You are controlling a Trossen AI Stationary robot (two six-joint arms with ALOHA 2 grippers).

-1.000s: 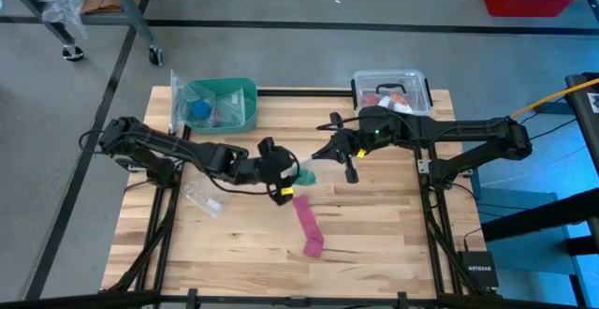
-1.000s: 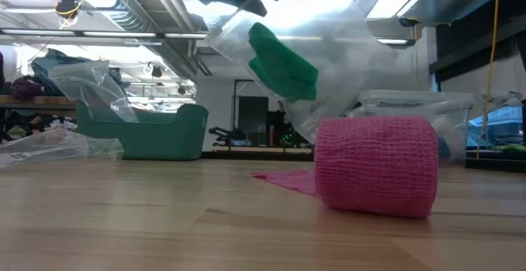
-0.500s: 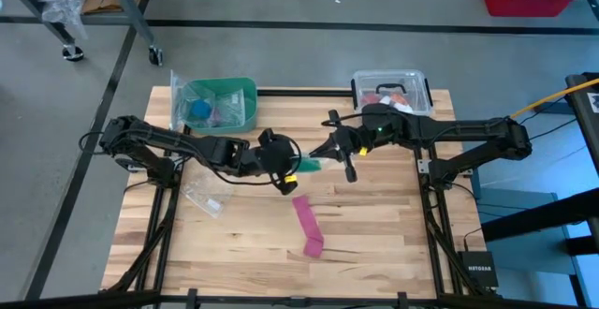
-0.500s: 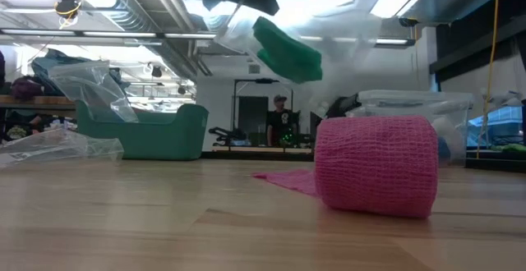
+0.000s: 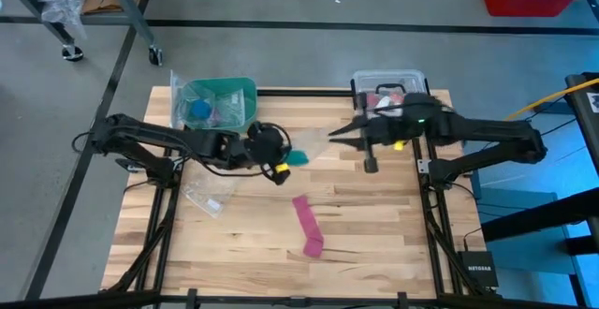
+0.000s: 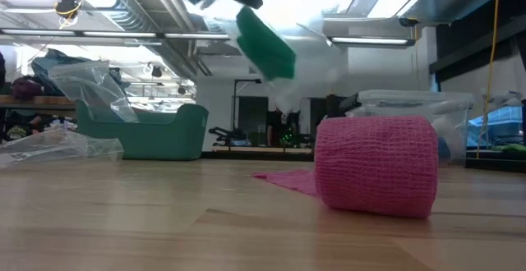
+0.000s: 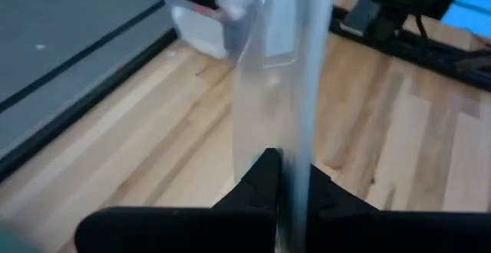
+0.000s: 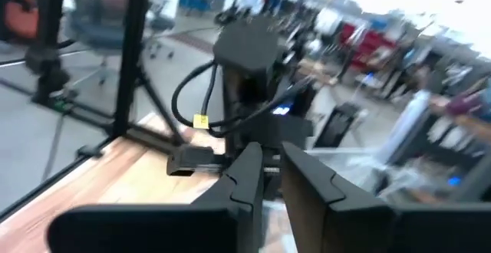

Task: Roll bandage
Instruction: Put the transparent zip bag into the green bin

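Note:
The teal-green bandage sits inside a clear plastic bag that is held up above the table's middle. My left gripper is shut on that bag, right beside the bandage. My right gripper points toward the bag's other end from the right, with a narrow gap between its fingers. A pink strip lies on the table, its rolled end toward the near edge. My left gripper pinches the clear bag's plastic between its two fingers, next to the bandage inside. The fingers slant down toward the table's right. The bag is lifted clear of the table and sags below the gripper. My right gripper: I cannot tell whether it touches the bag.
A teal bin with bags in it stands at the far left. A clear lidded box stands at the far right. An empty clear bag lies on the left of the table.
My left gripper has moved a little toward the table's far side, carrying the bag and bandage with it. My right gripper has drawn back toward the table's right edge. The bandage has stayed clear of the table.

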